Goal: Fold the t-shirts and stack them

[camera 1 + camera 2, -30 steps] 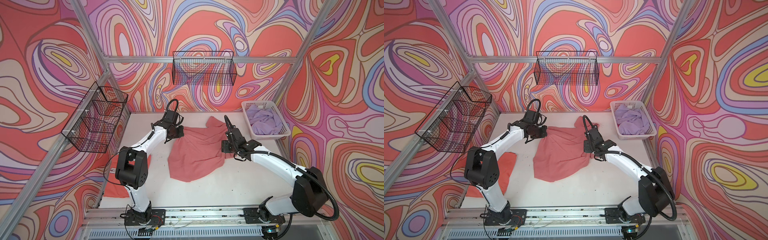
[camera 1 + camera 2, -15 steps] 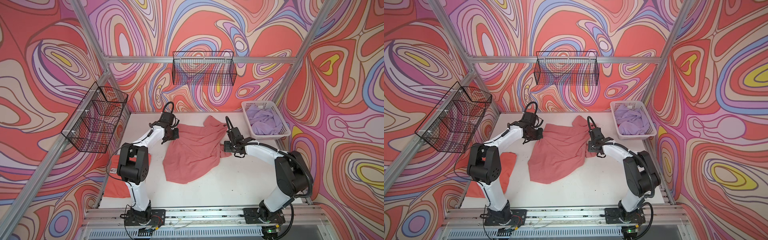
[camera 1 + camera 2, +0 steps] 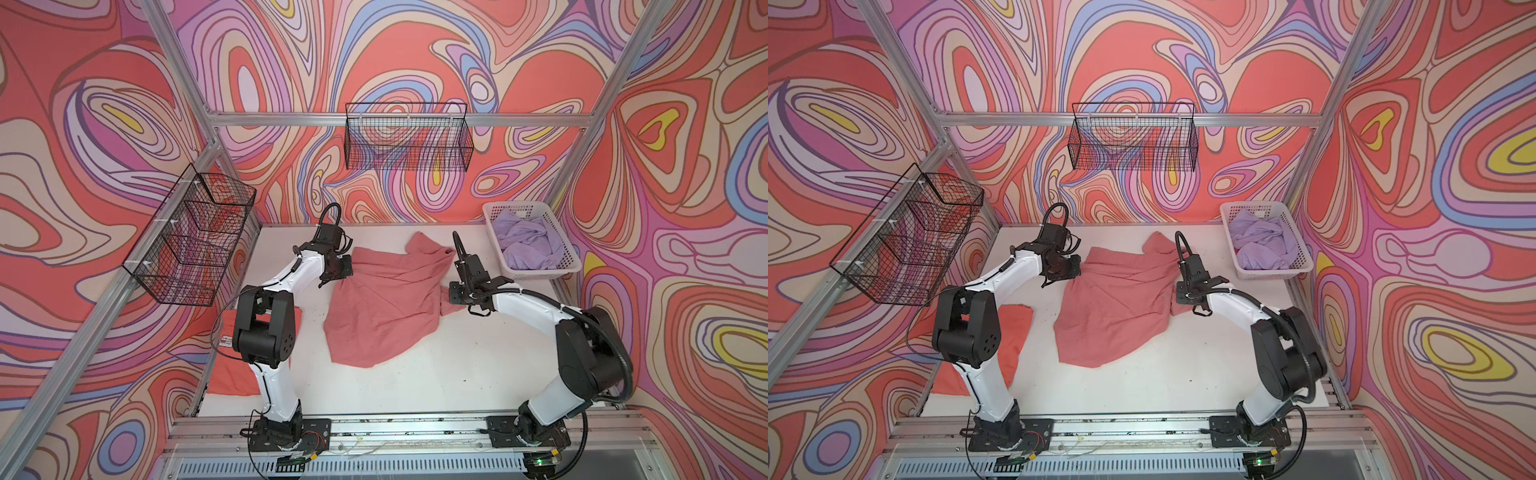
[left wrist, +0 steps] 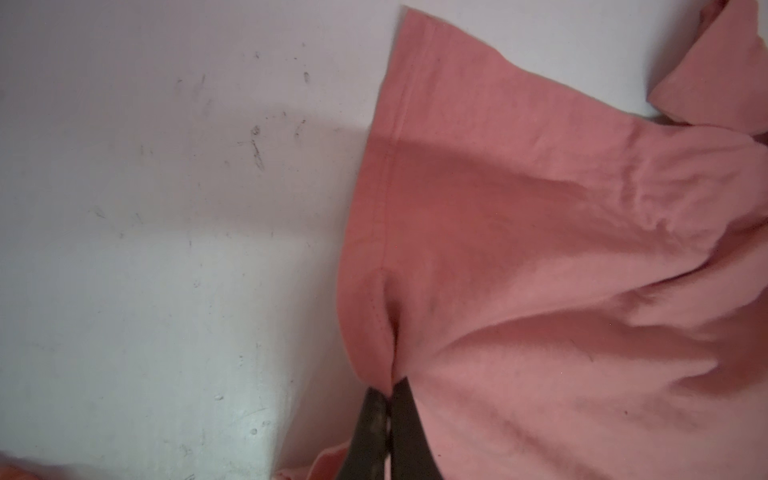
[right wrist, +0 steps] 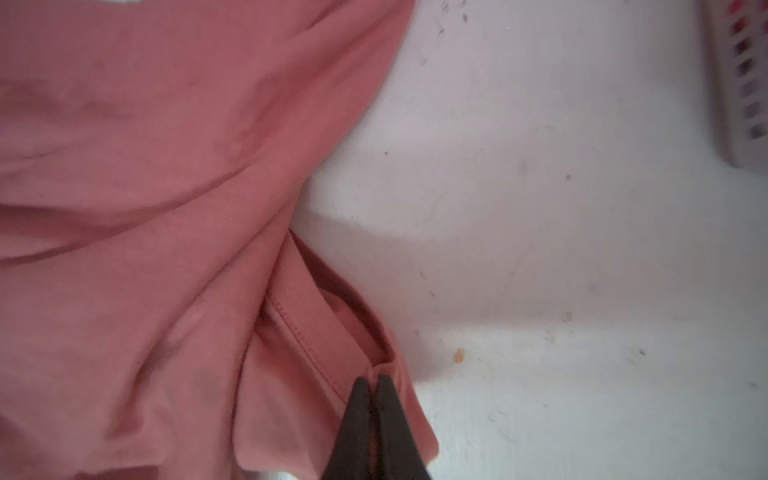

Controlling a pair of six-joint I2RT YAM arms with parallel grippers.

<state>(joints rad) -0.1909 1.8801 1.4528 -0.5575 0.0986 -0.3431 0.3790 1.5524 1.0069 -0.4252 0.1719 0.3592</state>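
Note:
The salmon-pink t-shirt (image 3: 386,307) (image 3: 1117,307) lies crumpled and half spread in the middle of the white table. My left gripper (image 3: 347,266) (image 3: 1075,266) (image 4: 388,390) is shut on a pinch of its hemmed edge on the left. At the shirt's right side, my right gripper (image 3: 453,293) (image 3: 1179,293) (image 5: 374,378) is shut on the ribbed neckband. The orange-coral t-shirt (image 3: 232,365) (image 3: 1013,332) lies flat at the table's left edge, partly behind the left arm. The lavender t-shirt (image 3: 528,245) (image 3: 1262,245) is bunched in the white basket.
The white slatted basket (image 3: 536,272) (image 3: 1271,272) stands at the back right corner. Black wire baskets hang on the back wall (image 3: 407,141) and the left wall (image 3: 191,241). An aluminium rail (image 3: 374,428) carrying both arm bases runs along the front edge.
The right gripper was open beside the shirt and has shut on the neckband, and its elbow has pulled in. The left gripper stays shut on the hem and has shifted slightly left.

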